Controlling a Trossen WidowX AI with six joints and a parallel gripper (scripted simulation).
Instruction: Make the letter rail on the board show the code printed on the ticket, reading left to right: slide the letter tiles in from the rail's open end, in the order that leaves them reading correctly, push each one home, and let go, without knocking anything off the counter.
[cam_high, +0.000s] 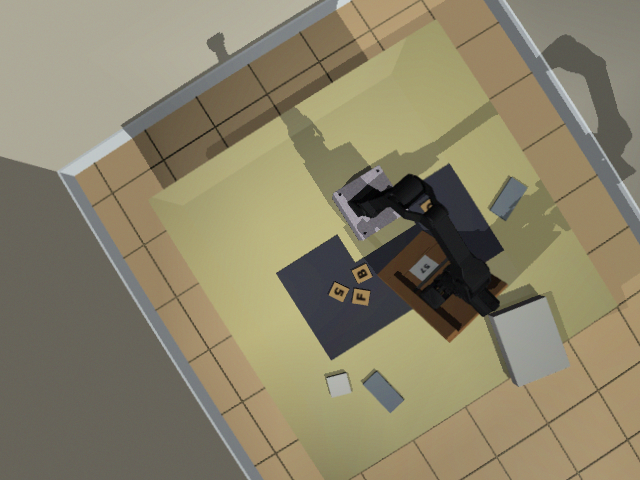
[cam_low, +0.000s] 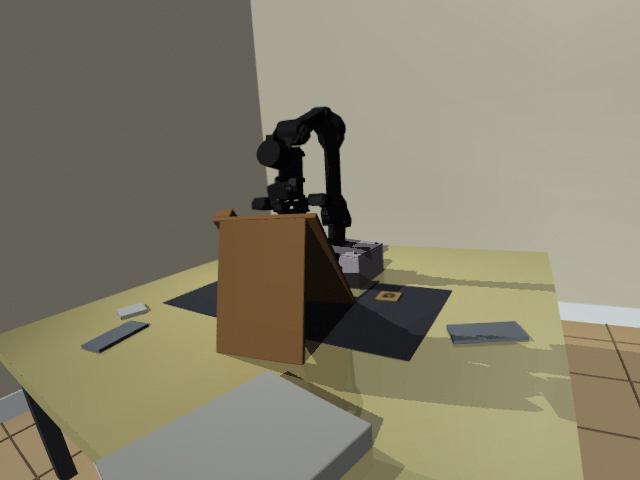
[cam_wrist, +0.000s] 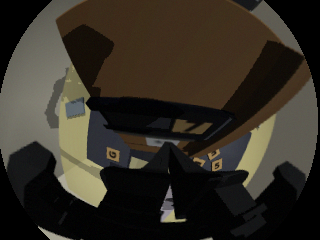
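The brown sloped board (cam_high: 436, 246) (cam_low: 261, 289) (cam_wrist: 175, 55) carries the dark rail (cam_wrist: 150, 104). One tan tile (cam_wrist: 192, 127) sits in the rail, right of middle in the wrist view; its character is too dark to read. The white ticket (cam_high: 424, 267) reads 57. My gripper (cam_wrist: 167, 145) is shut and empty, over the board near the rail; contact cannot be told. Loose on the dark mat (cam_high: 320, 325) lie a B tile (cam_high: 361, 273), an F tile (cam_high: 360, 296) and a tile reading S or 5 (cam_high: 338, 291) (cam_wrist: 216, 165). A G tile (cam_high: 427, 207) (cam_low: 388, 296) (cam_wrist: 113, 154) lies apart from them.
A large grey box (cam_high: 532, 341) (cam_low: 248, 428) stands close to the board. One blue-grey slab (cam_high: 509, 197) (cam_low: 487, 332) lies beyond the G tile. Another slab (cam_high: 383, 391) (cam_low: 116, 335) lies beside a small white block (cam_high: 339, 384) (cam_low: 132, 311).
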